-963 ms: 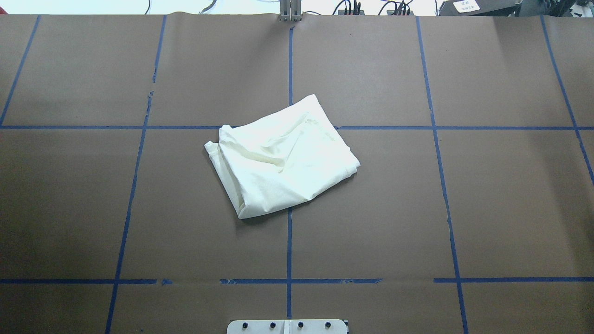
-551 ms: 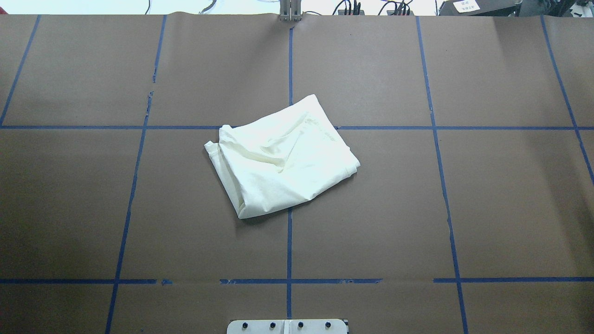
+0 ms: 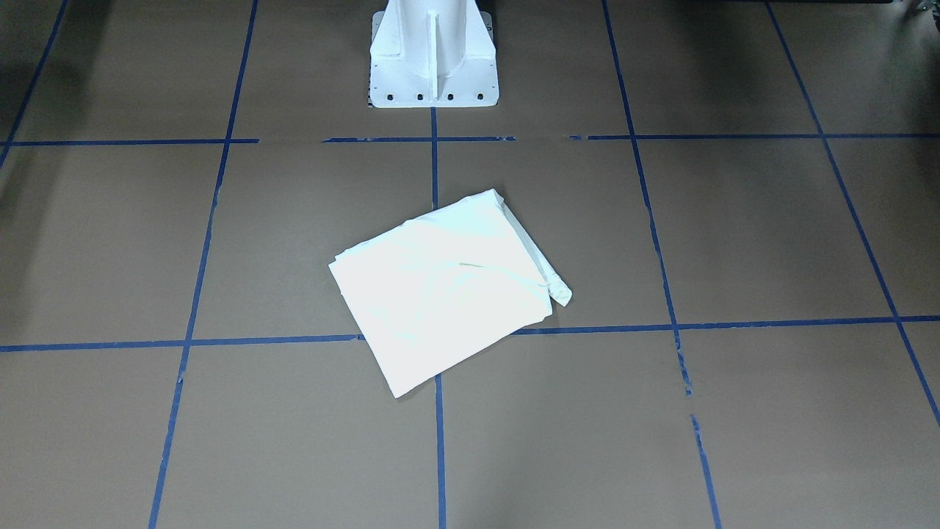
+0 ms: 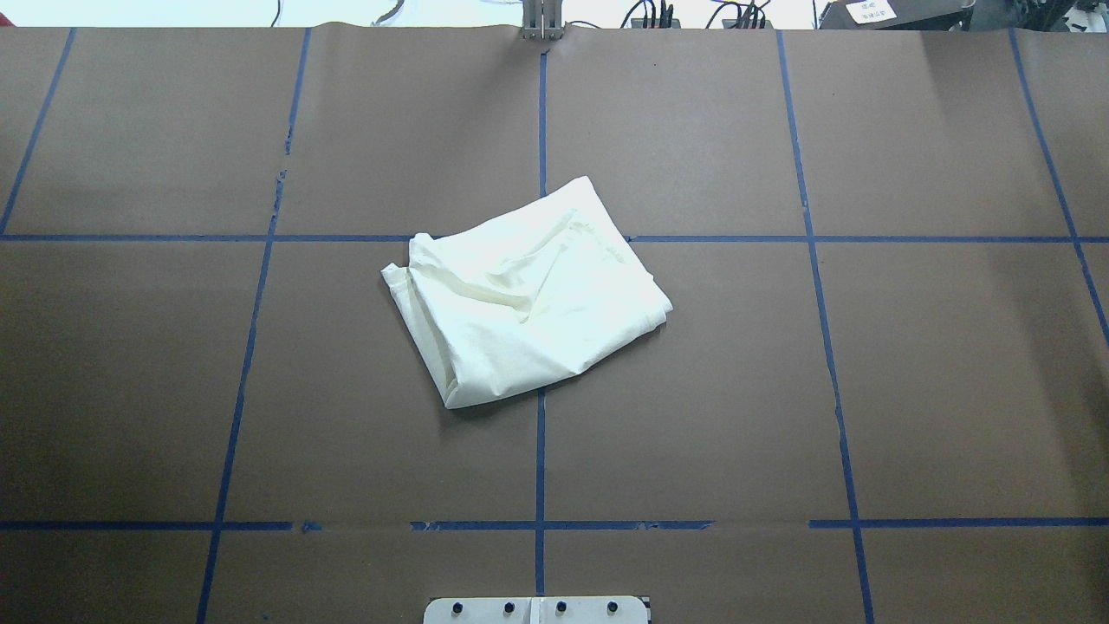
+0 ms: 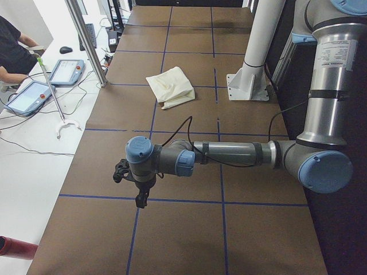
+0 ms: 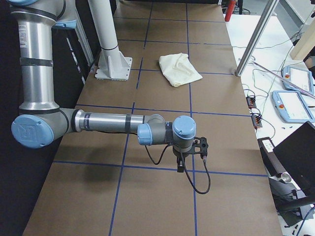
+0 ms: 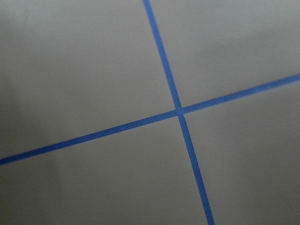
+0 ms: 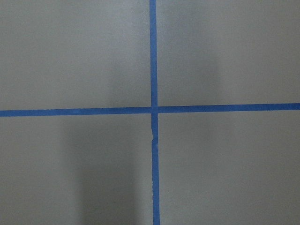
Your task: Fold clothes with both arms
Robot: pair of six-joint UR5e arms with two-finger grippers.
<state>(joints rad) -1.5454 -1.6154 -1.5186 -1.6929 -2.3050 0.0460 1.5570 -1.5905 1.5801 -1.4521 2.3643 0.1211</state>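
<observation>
At centre frame of the overhead view, the shirt lies as a folded, slightly skewed rectangle, plain cream side up, across a crossing of blue tape. Nothing has shifted in the last second: its outline and creases match the earlier overhead pictures, and no arm shows in that view. I judge the folding done or nearly so, with both arms parked well apart from the cloth.

Low in the left side view the left gripper hangs well above the table; low in the right side view the right gripper does the same. Whether either claw is spread or closed, I cannot tell. Both wrist cameras see only bare paper and tape.

Brown paper covers the table. A white pedestal stands at top centre of the front view. A person sits at upper left of the left side view by two pendants.
</observation>
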